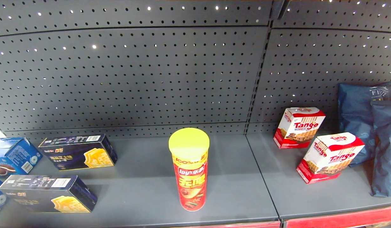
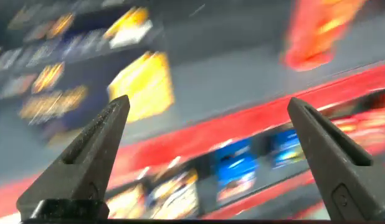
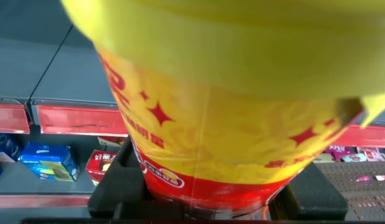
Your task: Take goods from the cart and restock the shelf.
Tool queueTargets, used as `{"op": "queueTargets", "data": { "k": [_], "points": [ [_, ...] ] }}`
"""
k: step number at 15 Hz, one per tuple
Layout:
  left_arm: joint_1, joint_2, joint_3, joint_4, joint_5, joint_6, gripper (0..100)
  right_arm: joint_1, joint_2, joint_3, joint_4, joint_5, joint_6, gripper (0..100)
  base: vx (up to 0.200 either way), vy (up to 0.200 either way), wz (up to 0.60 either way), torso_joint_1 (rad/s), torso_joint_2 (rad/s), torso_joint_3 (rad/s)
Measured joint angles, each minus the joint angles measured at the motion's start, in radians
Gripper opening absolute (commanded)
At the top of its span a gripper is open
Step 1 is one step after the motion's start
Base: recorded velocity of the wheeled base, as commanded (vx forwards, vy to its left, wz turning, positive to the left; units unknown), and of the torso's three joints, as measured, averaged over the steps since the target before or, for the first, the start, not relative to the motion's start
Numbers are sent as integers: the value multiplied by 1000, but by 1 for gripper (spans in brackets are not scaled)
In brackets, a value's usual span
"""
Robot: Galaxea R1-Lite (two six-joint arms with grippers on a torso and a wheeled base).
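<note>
Head view gives me my landmark: a standing can [image 1: 190, 171] of crisps, red with a yellow lid, upright near the middle of the grey shelf [image 1: 145, 186]. To its left lie two dark cracker boxes [image 1: 78, 152], one level with the can's top and the other [image 1: 48, 193] nearer the shelf's front edge. Farther left of the can, blue cookie boxes [image 1: 13, 155] sit at the picture's edge. To the can's right stand two red-and-white wafer boxes [image 1: 298, 126], the nearer one [image 1: 330, 156] tilted, and beyond them are dark blue bags [image 1: 360, 117].

On the right wrist view, my right jaws are clamped on a second, held can [image 3: 230, 124], one dark finger on each side of its red base and its yellow lid toward the lens. Behind it runs a red price strip [image 3: 80, 118]. I cannot tell how far this can is from the standing one.

The left jaws are spread wide and hold nothing. Past them I see a blur of cracker boxes and the standing can [image 2: 317, 31].
</note>
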Motion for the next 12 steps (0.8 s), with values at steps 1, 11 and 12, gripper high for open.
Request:
{"op": "queueTargets", "data": {
  "k": [1, 11, 12],
  "points": [
    [0, -5, 17, 17, 69, 2, 100, 0, -1, 0, 0, -1, 0, 0, 0, 0, 0, 0, 0, 0],
    [-1, -14, 34, 34, 43, -10, 100, 32, 9, -85, -1, 69, -1, 0, 0, 0, 0, 0, 0, 0],
    [-1, -14, 34, 34, 43, -10, 100, 40, 27, -109, -4, 90, -1, 0, 0, 0, 0, 0, 0, 0]
  ]
}}
